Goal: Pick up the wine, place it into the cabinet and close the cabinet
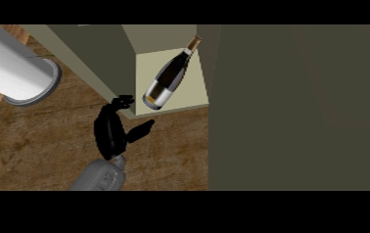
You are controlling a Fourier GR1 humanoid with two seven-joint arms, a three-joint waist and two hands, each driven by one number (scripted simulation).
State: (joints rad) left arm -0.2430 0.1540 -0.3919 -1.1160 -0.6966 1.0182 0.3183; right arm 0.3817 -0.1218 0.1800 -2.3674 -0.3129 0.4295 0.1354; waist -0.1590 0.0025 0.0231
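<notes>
— Black robot hand (110, 129) on a grey forearm: how is it seen?

— It is seen open, fingers partly curled, thumb spread to the right, nothing held. Its fingertips are near the front edge of the pale cabinet shelf (189, 94).

— And the dark glass wine bottle (168, 78) with the white label?

— It is found inside the olive cabinet (108, 51), on that shelf, neck pointing far and right. A white cylinder (25, 75) is seen at the left on the brown wooden counter (51, 144).

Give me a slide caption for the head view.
Wine bottle lies inside the open cabinet; left hand open beside it.
</notes>
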